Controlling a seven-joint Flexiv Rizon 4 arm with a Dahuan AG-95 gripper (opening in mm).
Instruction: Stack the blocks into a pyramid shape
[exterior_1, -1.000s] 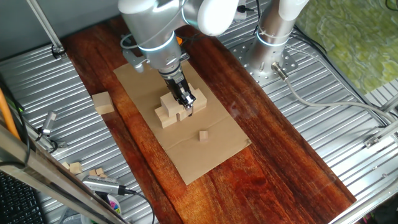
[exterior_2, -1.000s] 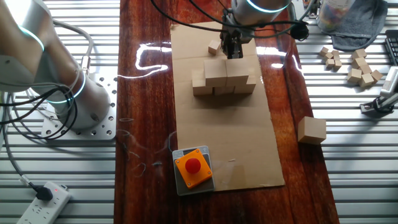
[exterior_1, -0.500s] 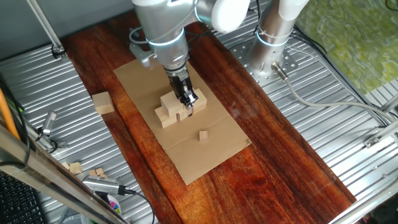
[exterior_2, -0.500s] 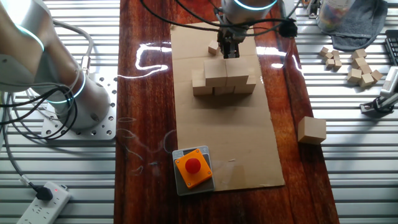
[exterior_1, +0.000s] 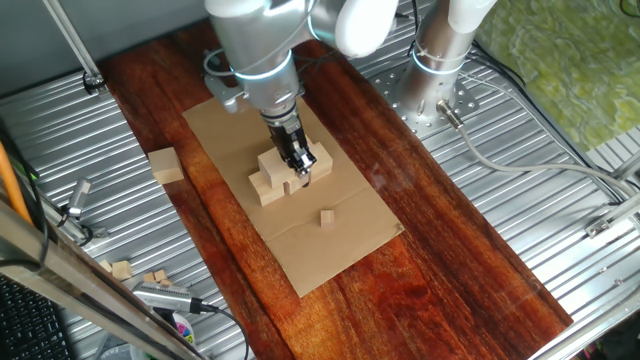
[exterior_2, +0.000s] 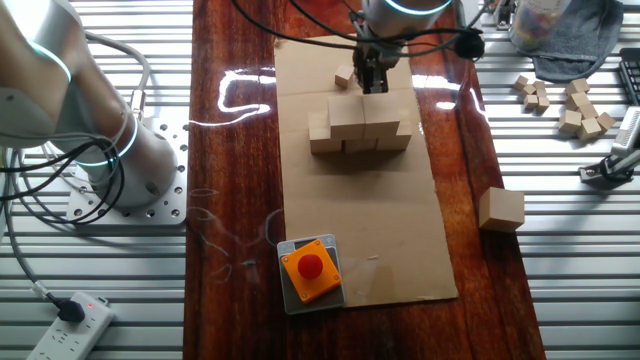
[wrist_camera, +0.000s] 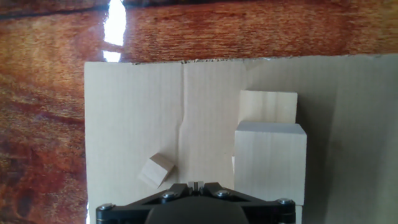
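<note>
- Left of frame, one fixed view: spare block (exterior_1: 166, 165) lying alone on the dark wood at the table's edge, well apart from the rest – sixth piece by the look of it, likely the cap still to be fetched.
- Centre: pyramid (exterior_1: 286, 174) on the cardboard sheet (exterior_1: 340, 245), two tiers up – three blocks below, two above, as read from the other fixed view (exterior_2: 358, 127).
- Cubes equal-sided, so no long axis in any single block; the row's long axis running across the frame in the other fixed view, faces square to the cardboard edges.
- Gripper (exterior_2: 375, 80) poised just behind and above the upper tier, fingers pointing down; nothing seen between them. Jaw opening not resolvable in any view – cannot tell.
- Hand view: stacked blocks (wrist_camera: 270, 155) right of centre, offset from the finger line; tiny cube (wrist_camera: 155, 170) lower left, tilted, not part of the build.
- Right: spare block lies off towards the lower right in the other fixed view (exterior_2: 501, 209), across the stack from the gripper – judged the deciding relation for the coming move.
</note>
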